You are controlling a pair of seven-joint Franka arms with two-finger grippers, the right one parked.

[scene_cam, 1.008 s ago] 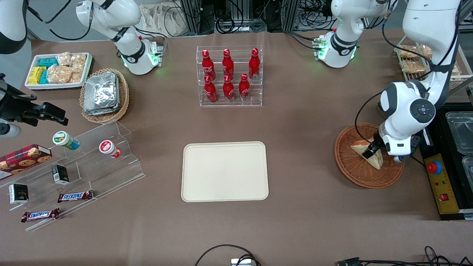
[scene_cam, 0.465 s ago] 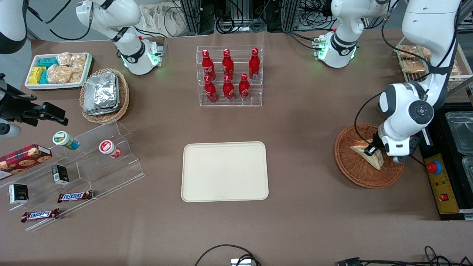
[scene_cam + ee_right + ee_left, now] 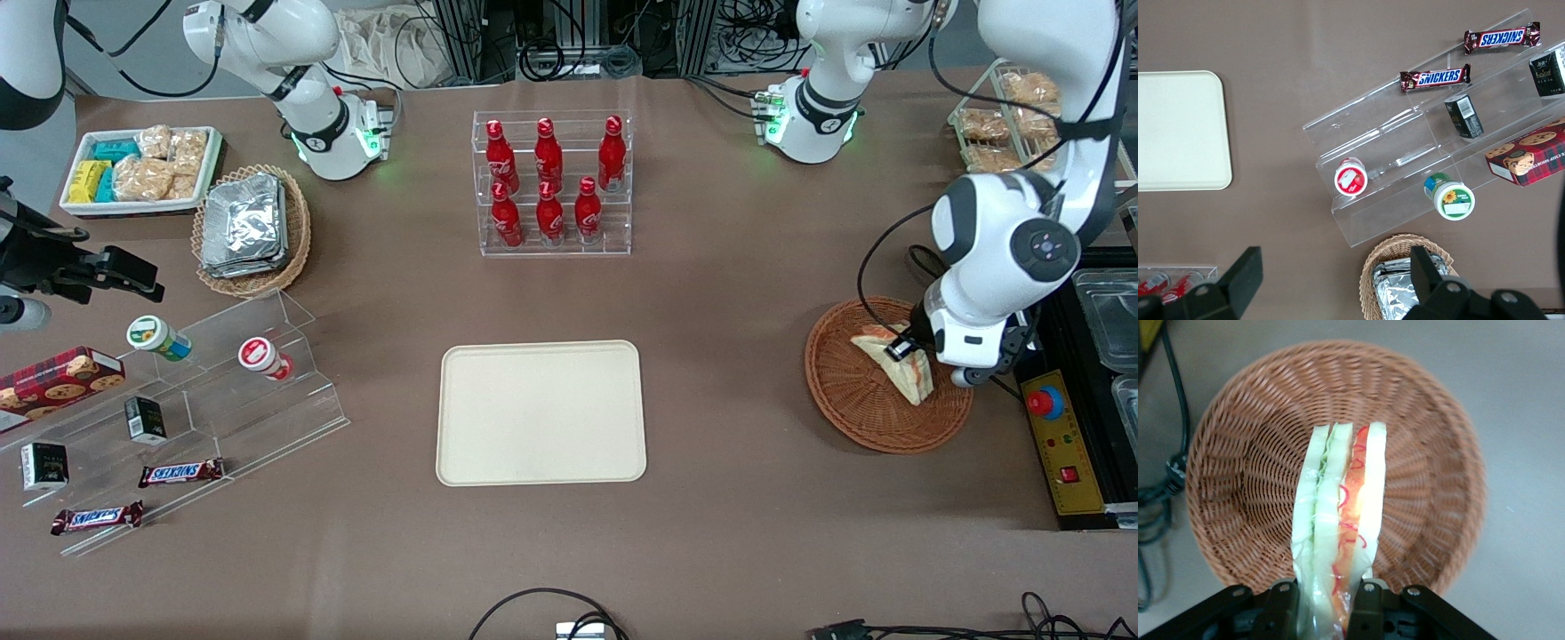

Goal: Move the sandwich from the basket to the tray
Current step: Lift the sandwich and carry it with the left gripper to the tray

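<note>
I am pinching the sandwich (image 3: 1338,520) across its bread faces, and it is hanging above the basket (image 3: 1238,453). It is looking soft, light and squashable, so I am judging a gentle squeeze best. My gripper (image 3: 1325,597) is hiding its held end; the tray (image 3: 540,413) is sitting well apart.

The basket (image 3: 1258,460) is woven of rough reddish-brown wicker. The sandwich (image 3: 1338,520) is wrapped in glossy clear film and is clamped in the matt black plastic gripper (image 3: 1323,607). The tray (image 3: 540,413) is seen as smooth matt cream plastic on a matt brown table (image 3: 756,533).
</note>
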